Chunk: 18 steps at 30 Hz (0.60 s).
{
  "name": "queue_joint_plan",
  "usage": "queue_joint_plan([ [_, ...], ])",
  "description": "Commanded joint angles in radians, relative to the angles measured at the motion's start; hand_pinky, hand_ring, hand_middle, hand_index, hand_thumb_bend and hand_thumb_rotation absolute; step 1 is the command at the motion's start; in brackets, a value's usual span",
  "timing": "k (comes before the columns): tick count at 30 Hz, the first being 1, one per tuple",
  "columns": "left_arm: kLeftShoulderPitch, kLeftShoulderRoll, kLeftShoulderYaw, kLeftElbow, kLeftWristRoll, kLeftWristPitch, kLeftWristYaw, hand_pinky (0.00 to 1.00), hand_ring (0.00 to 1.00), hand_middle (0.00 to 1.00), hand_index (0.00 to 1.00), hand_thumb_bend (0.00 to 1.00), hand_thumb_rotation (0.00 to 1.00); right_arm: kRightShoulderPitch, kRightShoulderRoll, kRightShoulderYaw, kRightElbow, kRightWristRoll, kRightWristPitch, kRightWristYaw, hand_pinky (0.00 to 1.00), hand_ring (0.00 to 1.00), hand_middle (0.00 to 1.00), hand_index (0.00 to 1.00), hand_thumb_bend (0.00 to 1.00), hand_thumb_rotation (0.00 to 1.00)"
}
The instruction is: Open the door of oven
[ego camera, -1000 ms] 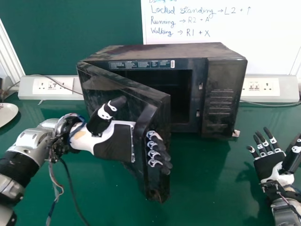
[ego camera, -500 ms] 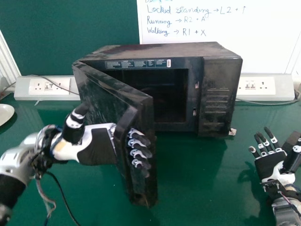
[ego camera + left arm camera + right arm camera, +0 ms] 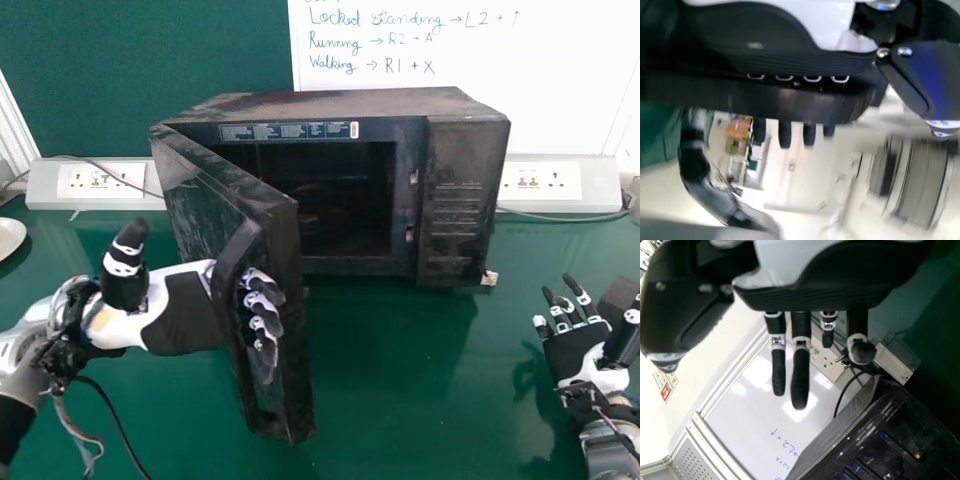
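1. One black microwave oven (image 3: 465,215) stands on the green table (image 3: 400,370) in front of your robot. Take it as your landmark; left and right are the robot's own.
2. Its door (image 3: 205,205) hangs ajar from the oven's left side, swung outward toward the robot at a slant. You can see into the dark cavity (image 3: 345,200) between the door and the control panel side.
3. Your left hand (image 3: 185,310) is in front of the oven, to its left, at the door's handle (image 3: 232,258). The fingers pass behind the bar and come out beyond it, mostly straight, while the thumb is raised and well apart from them. The left wrist view shows you the bar crossing in front of those fingers.
4. Your right hand (image 3: 575,350) is in front of the oven and to its right, palm up over the table, with fingers spread and thumb apart.
5. Behind the oven you have a whiteboard (image 3: 570,80) with handwriting and a green panel (image 3: 150,70). Socket strips lie to its left (image 3: 45,185) and right (image 3: 600,180), and a white dish (image 3: 10,236) sits well off to its left.
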Motion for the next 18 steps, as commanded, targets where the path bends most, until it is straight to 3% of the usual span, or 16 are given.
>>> queue_joint_plan([
  [1, -0.12, 0.058, 0.005, -0.102, -0.292, 0.332, -0.039, 0.02, 0.04, 0.15, 0.7, 0.99, 0.22, 0.035, 0.018, -0.01, 0.035, 0.009, 0.01, -0.002, 0.81, 1.0, 1.0, 1.0, 1.0, 0.98],
  [3, -0.113, 0.075, 0.026, -0.106, -0.285, 0.347, -0.039, 0.01, 0.03, 0.13, 0.69, 0.99, 0.16, 0.036, 0.019, -0.009, 0.033, 0.006, 0.005, -0.001, 0.81, 1.0, 1.0, 1.0, 1.0, 0.98],
  [5, -0.114, 0.075, 0.047, -0.117, -0.287, 0.313, -0.039, 0.01, 0.03, 0.13, 0.68, 0.93, 0.2, 0.035, 0.018, -0.009, 0.039, 0.005, 0.0, 0.004, 0.81, 1.0, 1.0, 1.0, 1.0, 0.98],
  [8, -0.117, 0.066, 0.08, -0.117, -0.296, 0.29, -0.039, 0.0, 0.03, 0.12, 0.65, 0.99, 0.19, 0.034, 0.017, -0.012, 0.039, 0.009, 0.008, 0.003, 0.81, 1.0, 1.0, 1.0, 1.0, 0.97],
  [10, -0.127, 0.098, 0.07, -0.116, -0.292, 0.318, -0.039, 0.0, 0.03, 0.12, 0.64, 1.0, 0.16, 0.034, 0.016, -0.014, 0.035, 0.011, 0.019, -0.005, 0.77, 1.0, 1.0, 1.0, 1.0, 0.96],
  [11, -0.113, 0.093, 0.1, -0.115, -0.291, 0.281, -0.039, 0.0, 0.03, 0.12, 0.63, 1.0, 0.15, 0.034, 0.015, -0.015, 0.035, 0.012, 0.023, -0.005, 0.75, 1.0, 1.0, 1.0, 1.0, 0.96],
  [13, -0.056, 0.036, 0.214, -0.101, -0.307, 0.174, -0.039, 0.01, 0.03, 0.13, 0.63, 0.92, 0.22, 0.034, 0.013, -0.014, 0.034, 0.009, 0.023, -0.008, 0.75, 1.0, 1.0, 1.0, 1.0, 0.96],
  [16, -0.034, 0.089, 0.221, -0.099, -0.252, 0.1, -0.039, 0.02, 0.05, 0.17, 0.68, 0.92, 0.28, 0.032, 0.008, -0.013, 0.042, 0.008, 0.022, 0.003, 0.77, 1.0, 1.0, 1.0, 1.0, 0.97],
  [17, -0.043, 0.114, 0.208, -0.099, -0.239, 0.117, -0.039, 0.01, 0.04, 0.15, 0.7, 0.9, 0.32, 0.031, 0.007, -0.013, 0.044, 0.007, 0.022, 0.003, 0.77, 1.0, 1.0, 1.0, 1.0, 0.97],
  [18, -0.051, 0.122, 0.207, -0.098, -0.249, 0.151, -0.039, 0.01, 0.03, 0.13, 0.72, 0.88, 0.26, 0.032, 0.008, -0.013, 0.041, 0.007, 0.023, -0.001, 0.77, 1.0, 1.0, 1.0, 1.0, 0.97],
])
